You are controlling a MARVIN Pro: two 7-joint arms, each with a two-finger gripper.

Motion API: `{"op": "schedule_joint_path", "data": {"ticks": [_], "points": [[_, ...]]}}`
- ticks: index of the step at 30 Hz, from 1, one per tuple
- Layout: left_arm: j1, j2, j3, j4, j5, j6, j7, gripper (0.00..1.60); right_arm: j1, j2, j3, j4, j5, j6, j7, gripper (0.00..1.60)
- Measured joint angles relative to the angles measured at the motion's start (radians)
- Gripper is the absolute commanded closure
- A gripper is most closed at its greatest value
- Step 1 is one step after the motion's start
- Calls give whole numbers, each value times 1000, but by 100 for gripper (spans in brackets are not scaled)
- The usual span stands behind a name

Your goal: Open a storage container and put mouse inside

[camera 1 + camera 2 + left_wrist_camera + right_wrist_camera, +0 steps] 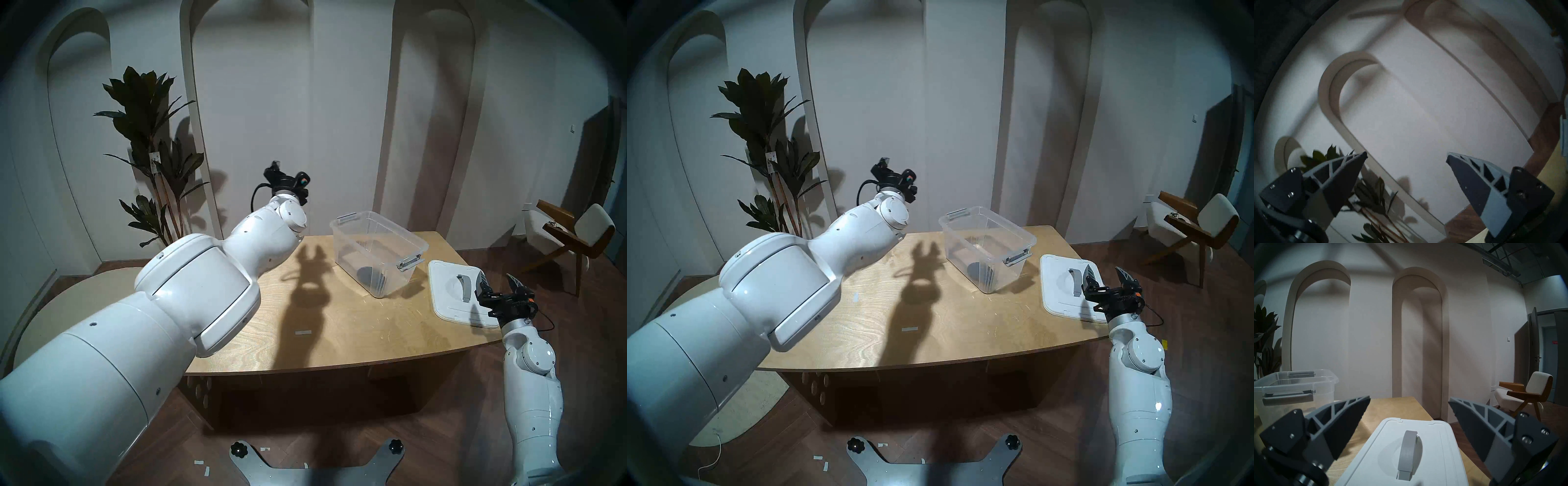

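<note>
Both head views look down from above the desk (339, 332), nearly alike. The left wrist view, rolled sideways, faces the arched wall (1407, 105) and plant (1373, 195). The right wrist view sits level, close over the white lid (1432, 438), sharing the storage container (1296, 387) with the head views.

- Left claw (1406, 158): from the head views I see only its wrist mount; the fingers are hidden behind it.
- Mouse (368, 274): I make out just a dark shape through the storage container (376, 251) wall, details unreadable.
- Lid (1425, 455): near end cut off by the right wrist view's bottom edge.
- Left wrist view: motion-blurred.
</note>
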Motion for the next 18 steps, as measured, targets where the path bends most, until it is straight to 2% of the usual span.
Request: {"op": "schedule_joint_path", "data": {"ticks": [3, 9, 18], "points": [[21, 10, -46, -2, -49, -18, 35, 0, 0, 0, 0, 0, 0, 0, 0, 0], [59, 20, -97, -10, -105, -55, 77, 0, 1, 0, 0, 1, 0, 0, 0, 0], [110, 35, -103, -23, -119, -105, 107, 0, 1, 0, 0, 3, 1, 0, 0, 0]]}}
